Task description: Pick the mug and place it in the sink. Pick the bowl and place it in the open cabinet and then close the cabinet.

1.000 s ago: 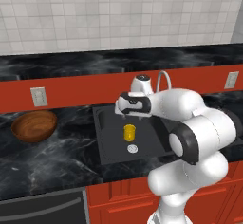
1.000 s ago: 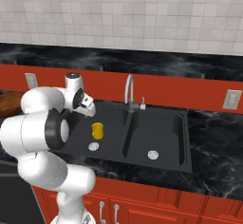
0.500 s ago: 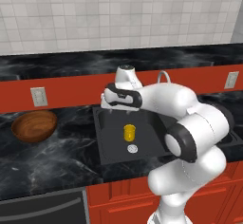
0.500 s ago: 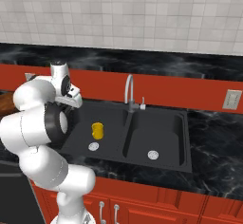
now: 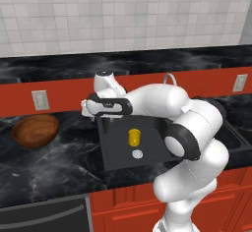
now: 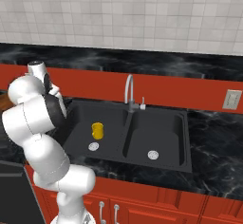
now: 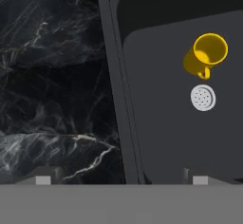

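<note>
The yellow mug [image 5: 133,136] stands upright on the floor of the black sink [image 5: 107,152], in the left basin near the round drain [image 7: 203,98]. It appears again as the mug [image 6: 97,129] and, from above, the mug [image 7: 206,54]. My gripper [image 5: 88,110] hangs open and empty above the sink's left rim [image 7: 116,76], to the left of the mug. Its fingertips [image 7: 42,180] stand wide apart. The brown wooden bowl [image 5: 35,130] rests on the counter, further left of the gripper. The cabinet is below the counter.
A curved silver faucet [image 6: 129,89] rises behind the divider between the sink's two basins. Black marble counter [image 7: 52,76] spreads left of the sink. Wall outlets [image 5: 40,100] sit on the red backsplash. A dark stove front [image 5: 44,218] lies at the lower left.
The arm has swung left, from above the sink's left basin to over its left rim. The mug stays put in the sink. The gripper has stayed open.
</note>
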Available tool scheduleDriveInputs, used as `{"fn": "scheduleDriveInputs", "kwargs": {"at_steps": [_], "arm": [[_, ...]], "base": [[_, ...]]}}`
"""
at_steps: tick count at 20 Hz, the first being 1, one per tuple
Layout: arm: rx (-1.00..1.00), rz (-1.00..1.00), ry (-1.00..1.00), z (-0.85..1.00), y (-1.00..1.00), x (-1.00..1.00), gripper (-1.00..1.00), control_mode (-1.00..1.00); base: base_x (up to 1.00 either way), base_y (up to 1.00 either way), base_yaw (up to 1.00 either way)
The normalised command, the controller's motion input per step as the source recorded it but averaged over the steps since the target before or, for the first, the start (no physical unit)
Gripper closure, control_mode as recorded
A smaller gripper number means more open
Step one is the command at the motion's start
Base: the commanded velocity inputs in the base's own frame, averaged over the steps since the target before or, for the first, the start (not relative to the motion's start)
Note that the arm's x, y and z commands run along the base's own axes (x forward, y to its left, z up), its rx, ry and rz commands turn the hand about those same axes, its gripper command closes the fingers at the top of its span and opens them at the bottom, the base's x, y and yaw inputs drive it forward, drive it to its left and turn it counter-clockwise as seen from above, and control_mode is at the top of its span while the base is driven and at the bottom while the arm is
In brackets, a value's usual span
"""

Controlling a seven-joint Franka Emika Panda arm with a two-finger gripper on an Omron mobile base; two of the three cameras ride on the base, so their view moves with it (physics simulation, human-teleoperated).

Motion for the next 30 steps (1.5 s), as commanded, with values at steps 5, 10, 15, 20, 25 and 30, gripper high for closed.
{"fn": "scheduleDriveInputs", "kwargs": {"at_steps": [5, 10, 15, 20, 25, 30], "arm": [[-0.03, -0.01, 0.00, 0.00, 0.76, 0.00, -1.00, -1.00], [0.00, 0.00, 0.00, 0.00, 0.57, 0.00, -1.00, -1.00], [0.00, 0.00, 0.00, 0.00, 0.50, 0.00, -1.00, -1.00], [0.00, -0.03, 0.00, 0.00, 0.51, 0.00, -1.00, -1.00], [0.00, -0.03, 0.00, 0.00, 0.48, 0.00, -1.00, -1.00], [0.02, -0.03, 0.00, -0.02, 0.16, 0.03, -1.00, -1.00]], "base": [[0.00, 0.00, 0.00], [0.00, 0.00, 0.00], [0.00, 0.00, 0.00], [0.00, 0.00, 0.00], [0.00, 0.00, 0.00], [0.00, 0.00, 0.00]]}}
